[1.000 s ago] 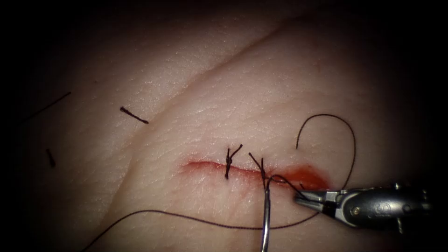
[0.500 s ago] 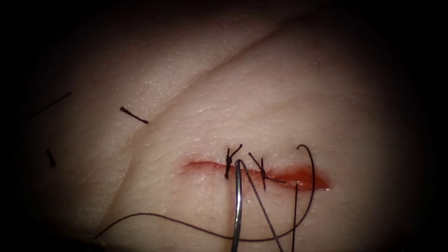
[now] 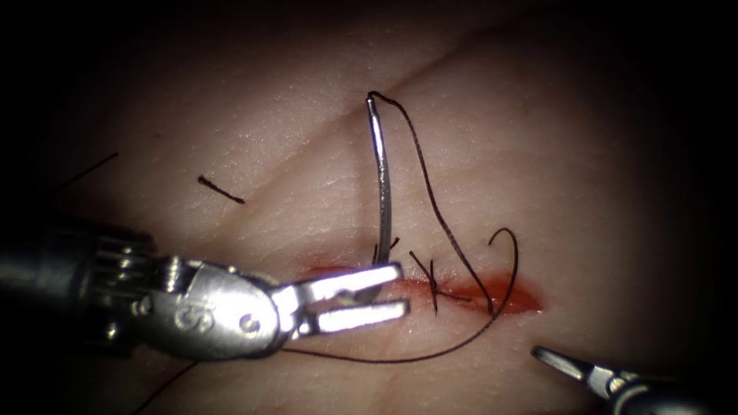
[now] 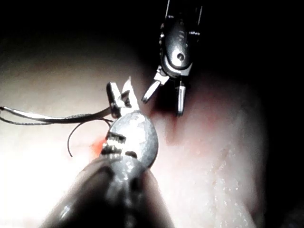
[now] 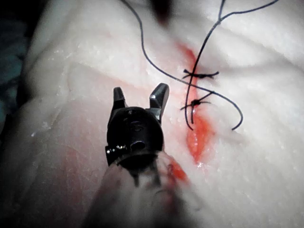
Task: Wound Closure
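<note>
The left tool [image 3: 401,290] reaches in from the left over the cut [image 3: 507,296] and grips the curved needle [image 3: 382,177] near its lower end. The needle stands upright, clear of the tissue, with its thread end uppermost. Dark thread [image 3: 438,207] drops from that end into the right part of the cut, then loops back along the near side. Two knotted stitches [image 3: 432,284] cross the cut. The right tool [image 3: 550,360] sits low on the right, apart from needle and thread. In the right wrist view its jaws [image 5: 139,95] stand open and hold nothing. In the left wrist view the left tool [image 4: 121,90] grips the needle [image 4: 57,116].
Short cut ends of thread [image 3: 221,190] lie on the tissue far to the left. A diagonal fold [image 3: 346,115] runs across the tissue behind the cut. Red fluid pools at the cut's right end.
The needle has risen from the lower edge to stand upright over the cut, with the left tool now in view holding it. The right tool left the view, then returned low on the right, open.
</note>
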